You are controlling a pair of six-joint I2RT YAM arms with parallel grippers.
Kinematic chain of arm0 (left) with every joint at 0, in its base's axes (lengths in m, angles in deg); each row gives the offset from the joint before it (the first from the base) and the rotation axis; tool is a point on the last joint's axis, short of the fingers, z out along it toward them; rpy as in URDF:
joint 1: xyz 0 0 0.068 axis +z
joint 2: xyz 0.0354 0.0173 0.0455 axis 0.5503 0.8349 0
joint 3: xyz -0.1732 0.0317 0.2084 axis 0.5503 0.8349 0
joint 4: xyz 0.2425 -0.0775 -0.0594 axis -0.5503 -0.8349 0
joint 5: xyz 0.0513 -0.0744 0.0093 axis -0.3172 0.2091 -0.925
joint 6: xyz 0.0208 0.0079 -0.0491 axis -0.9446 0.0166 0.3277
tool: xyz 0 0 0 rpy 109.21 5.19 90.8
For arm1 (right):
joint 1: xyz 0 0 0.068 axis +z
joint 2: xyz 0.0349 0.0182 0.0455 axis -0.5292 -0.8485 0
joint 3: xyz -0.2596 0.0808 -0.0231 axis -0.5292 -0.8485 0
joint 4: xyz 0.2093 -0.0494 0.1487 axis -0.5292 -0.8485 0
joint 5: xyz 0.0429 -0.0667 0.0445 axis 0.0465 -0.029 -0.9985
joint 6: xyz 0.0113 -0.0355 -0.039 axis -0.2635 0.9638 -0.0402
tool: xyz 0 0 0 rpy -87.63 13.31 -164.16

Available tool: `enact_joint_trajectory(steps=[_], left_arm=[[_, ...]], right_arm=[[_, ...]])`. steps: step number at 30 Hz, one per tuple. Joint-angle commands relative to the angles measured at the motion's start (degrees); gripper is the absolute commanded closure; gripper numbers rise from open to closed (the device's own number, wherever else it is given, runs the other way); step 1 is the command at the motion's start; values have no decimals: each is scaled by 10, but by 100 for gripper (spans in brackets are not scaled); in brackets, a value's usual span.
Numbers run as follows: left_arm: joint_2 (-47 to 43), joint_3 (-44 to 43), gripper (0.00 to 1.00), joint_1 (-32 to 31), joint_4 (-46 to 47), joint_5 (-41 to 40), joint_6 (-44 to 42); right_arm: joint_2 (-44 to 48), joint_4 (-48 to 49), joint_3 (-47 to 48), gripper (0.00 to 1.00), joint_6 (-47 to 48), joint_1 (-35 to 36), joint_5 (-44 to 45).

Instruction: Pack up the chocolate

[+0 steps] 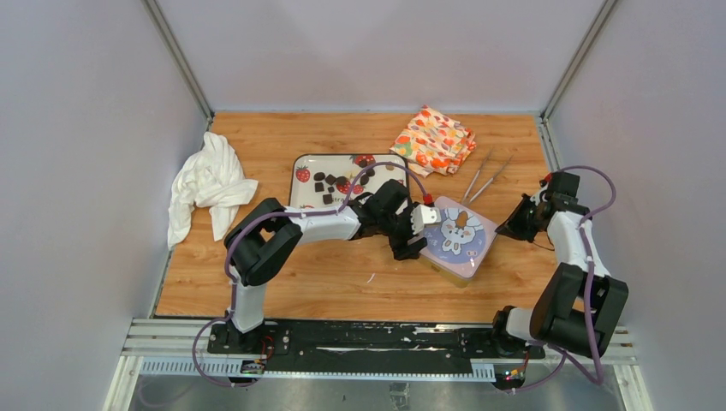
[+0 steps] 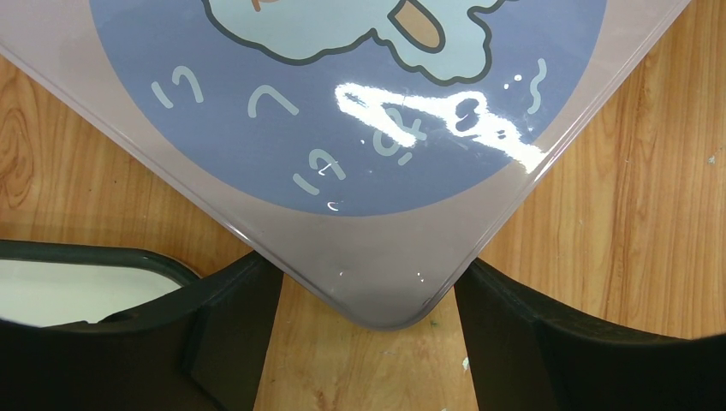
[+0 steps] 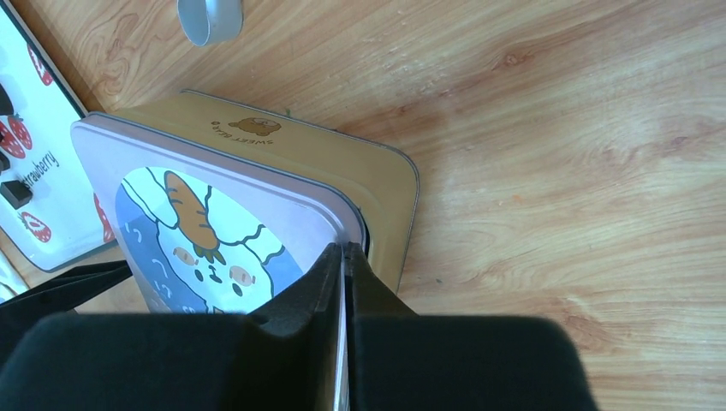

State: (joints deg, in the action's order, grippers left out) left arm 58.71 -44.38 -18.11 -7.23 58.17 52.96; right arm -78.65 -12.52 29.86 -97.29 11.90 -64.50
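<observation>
Several small dark chocolate pieces (image 1: pixel 329 183) lie on a white strawberry-print tray (image 1: pixel 305 193); several show in the right wrist view (image 3: pixel 15 193). A tan box (image 3: pixel 325 163) stands right of the tray, with its lilac cartoon lid (image 1: pixel 461 233) on top and raised at one edge. My right gripper (image 3: pixel 344 250) is shut on the lid's thin right edge (image 3: pixel 214 231). My left gripper (image 2: pixel 370 342) is open, its fingers (image 2: pixel 514 334) straddling the lid's left corner (image 2: pixel 377 291) just above the table. The inside of the box is hidden.
Metal tongs (image 1: pixel 484 178) lie behind the box; their end shows in the right wrist view (image 3: pixel 210 17). A strawberry-print cloth (image 1: pixel 434 139) lies at the back. A crumpled white cloth (image 1: pixel 205 184) lies at the left. The tray rim (image 2: pixel 86 257) is beside my left fingers.
</observation>
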Motion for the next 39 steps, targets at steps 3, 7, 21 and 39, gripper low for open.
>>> enact_joint_trajectory(steps=[3,7,21,39], left_arm=[[3,-15,23,-5,16,0,2],[2,-15,23,-5,17,-4,3],[-8,-20,17,-5,-7,-8,-18],[-28,-21,0,-5,-20,-35,-33]], right_arm=[[-5,-34,-13,100,14,-7,65],[-1,-35,-14,100,13,-7,66],[14,-53,12,72,6,-8,75],[31,-64,21,58,6,-8,79]])
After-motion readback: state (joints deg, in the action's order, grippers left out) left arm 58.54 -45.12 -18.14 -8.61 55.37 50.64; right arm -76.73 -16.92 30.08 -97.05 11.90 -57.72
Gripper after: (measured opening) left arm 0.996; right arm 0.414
